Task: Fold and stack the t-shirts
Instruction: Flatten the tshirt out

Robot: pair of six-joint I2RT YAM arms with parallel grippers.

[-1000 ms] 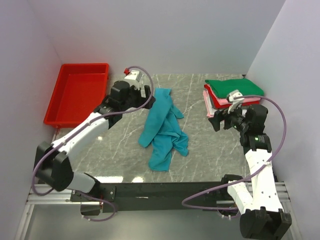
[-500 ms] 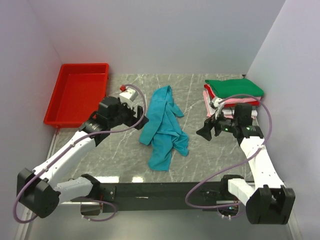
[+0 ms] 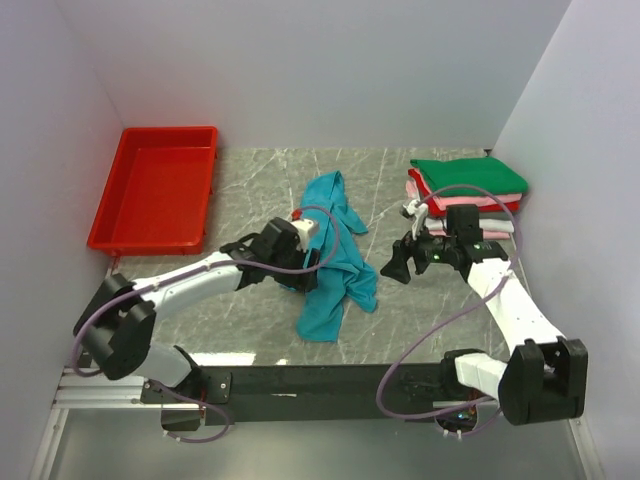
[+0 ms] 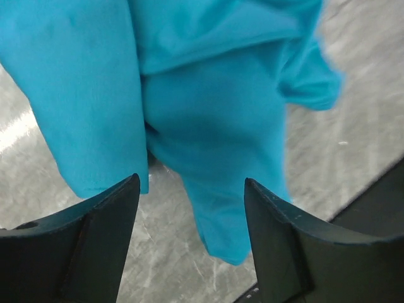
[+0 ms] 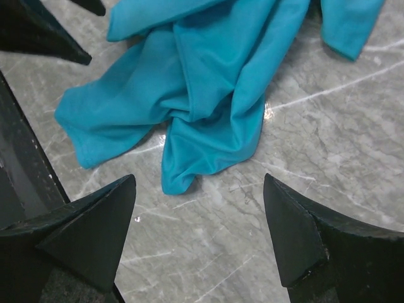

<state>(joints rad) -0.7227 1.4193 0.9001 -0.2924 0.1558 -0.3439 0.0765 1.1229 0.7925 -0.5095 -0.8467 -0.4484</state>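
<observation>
Teal t-shirt [image 3: 343, 272] in a crumpled, twisted heap

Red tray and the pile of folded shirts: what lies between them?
A crumpled teal t-shirt, spread on the table, as the top view shows.

White arm links [image 3: 190, 280] with black joints [image 3: 275, 245], looping purple cables [image 3: 470, 188], and black wedge-shaped fingers [image 5: 76, 233].
</observation>
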